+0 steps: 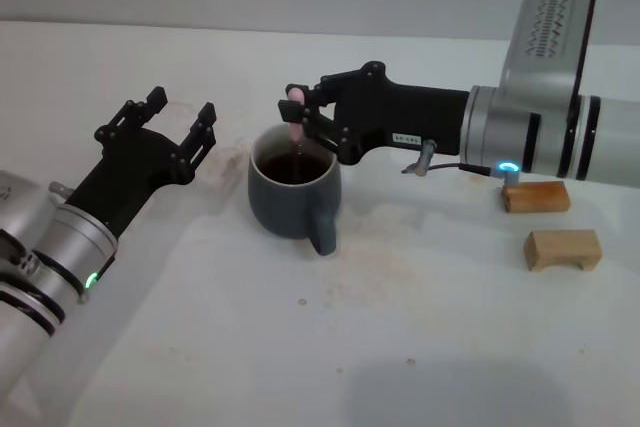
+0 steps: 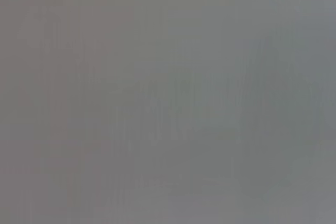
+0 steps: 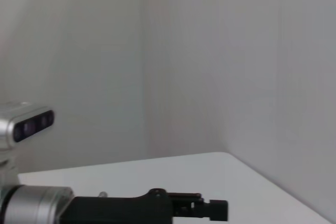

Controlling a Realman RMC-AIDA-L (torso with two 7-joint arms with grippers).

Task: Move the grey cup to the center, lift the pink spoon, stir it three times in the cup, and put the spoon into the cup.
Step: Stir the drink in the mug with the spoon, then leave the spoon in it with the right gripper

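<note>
Pinching the pink spoon (image 1: pixel 294 117) upright in the grey cup (image 1: pixel 293 194), right claw (image 1: pixel 296 113) — left claw (image 1: pixel 183 125) spread beside it.

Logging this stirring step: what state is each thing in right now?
grey cup: upright on the table, handle toward the robot, ungripped.
pink spoon: held near vertical, bowl down inside the cup.
right hand: shut on the spoon's handle, above the cup.
left hand: open, empty, left of the cup.
</note>
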